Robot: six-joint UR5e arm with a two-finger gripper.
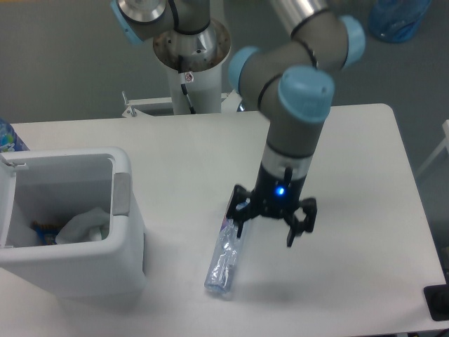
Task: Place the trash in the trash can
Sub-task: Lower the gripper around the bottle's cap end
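Observation:
A slim crushed clear bottle [223, 260] with a blue-white label lies on the white table, running from upper right to lower left. My gripper [266, 235] hangs open just to its right, well above the table, its left finger close to the bottle's upper end and nothing between the fingers. At the left stands the white trash can [77, 263] with a grey side tab. Inside it rests a crumpled white wrapper [83, 226].
The arm's base column [189, 56] rises behind the table's far edge. A blue translucent jug [398, 20] sits on the floor at the top right. A bottle top [7, 137] shows at the left edge. A black object [436, 302] sits off the table's near right corner.

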